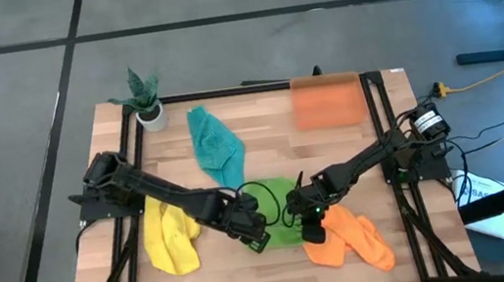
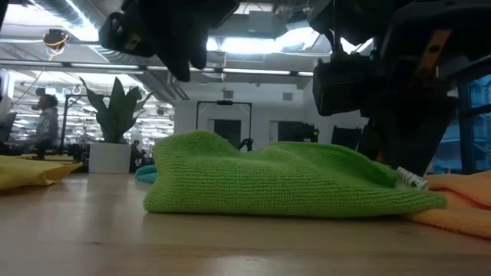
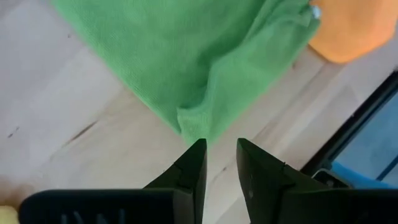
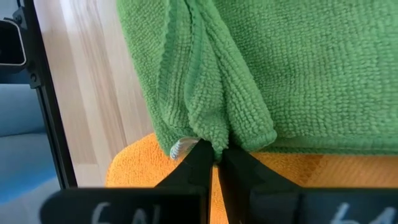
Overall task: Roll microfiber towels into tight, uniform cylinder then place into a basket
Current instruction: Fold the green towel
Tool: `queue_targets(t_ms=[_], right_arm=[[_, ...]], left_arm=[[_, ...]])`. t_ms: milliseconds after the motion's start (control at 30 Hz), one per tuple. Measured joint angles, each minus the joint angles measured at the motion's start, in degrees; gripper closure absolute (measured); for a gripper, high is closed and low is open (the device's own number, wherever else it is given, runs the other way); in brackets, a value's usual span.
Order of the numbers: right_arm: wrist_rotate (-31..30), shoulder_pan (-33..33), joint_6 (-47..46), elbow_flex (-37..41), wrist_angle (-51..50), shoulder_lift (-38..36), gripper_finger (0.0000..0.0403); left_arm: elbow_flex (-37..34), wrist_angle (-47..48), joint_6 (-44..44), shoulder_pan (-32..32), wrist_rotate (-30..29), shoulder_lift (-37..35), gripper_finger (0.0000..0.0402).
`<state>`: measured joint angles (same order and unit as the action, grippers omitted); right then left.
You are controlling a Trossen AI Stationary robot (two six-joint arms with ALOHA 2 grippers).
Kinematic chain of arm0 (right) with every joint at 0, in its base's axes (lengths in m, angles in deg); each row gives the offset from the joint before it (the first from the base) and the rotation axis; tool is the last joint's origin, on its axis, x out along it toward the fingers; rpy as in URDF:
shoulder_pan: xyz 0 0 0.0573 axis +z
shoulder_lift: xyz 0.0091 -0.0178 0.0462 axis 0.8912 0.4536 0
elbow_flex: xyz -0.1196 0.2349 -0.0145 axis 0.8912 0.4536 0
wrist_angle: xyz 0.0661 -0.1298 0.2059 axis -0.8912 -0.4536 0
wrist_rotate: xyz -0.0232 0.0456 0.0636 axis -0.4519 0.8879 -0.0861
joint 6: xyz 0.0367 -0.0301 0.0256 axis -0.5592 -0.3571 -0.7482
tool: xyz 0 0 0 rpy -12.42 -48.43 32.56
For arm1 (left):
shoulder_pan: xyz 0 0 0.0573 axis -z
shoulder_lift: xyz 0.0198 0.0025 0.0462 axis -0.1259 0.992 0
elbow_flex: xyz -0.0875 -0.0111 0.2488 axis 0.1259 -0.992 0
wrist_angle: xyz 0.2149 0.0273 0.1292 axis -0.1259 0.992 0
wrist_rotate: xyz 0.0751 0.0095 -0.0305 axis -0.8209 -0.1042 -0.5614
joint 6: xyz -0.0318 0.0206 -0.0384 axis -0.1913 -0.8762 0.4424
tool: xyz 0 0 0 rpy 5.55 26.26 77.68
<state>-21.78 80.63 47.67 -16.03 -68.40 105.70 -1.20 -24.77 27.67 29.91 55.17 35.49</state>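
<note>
— So, where's my green towel (image 1: 276, 207)?
— Front-middle of the bench (image 1: 259, 120), beside the orange towel (image 1: 349, 236).
— Hands?
— My right hand (image 4: 216, 155) pinches its folded edge; my left hand (image 3: 221, 163) hovers parted, empty, at the corner.

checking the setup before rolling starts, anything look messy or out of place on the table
Nothing is damaged or spilled, but no towel is flat. The green towel lies bunched with its edge over the orange towel; the right gripper pinches its folded edge. The teal towel and yellow towel lie crumpled. The basket holds nothing.
</note>
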Motion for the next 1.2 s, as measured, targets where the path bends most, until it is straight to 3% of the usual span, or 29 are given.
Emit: queue_targets(t_ms=[800,1200], right_arm=[[2.75,-1.14,-4.43,-0.09,0.51,0.00,0.0379],[3.69,-1.77,-5.73,-0.09,0.50,0.00,0.0292]], left_arm=[[0.00,-0.07,0.39,0.76,-0.43,0.02,0.0324],[0.00,-0.11,0.31,0.76,-0.43,0.02,0.0324]])
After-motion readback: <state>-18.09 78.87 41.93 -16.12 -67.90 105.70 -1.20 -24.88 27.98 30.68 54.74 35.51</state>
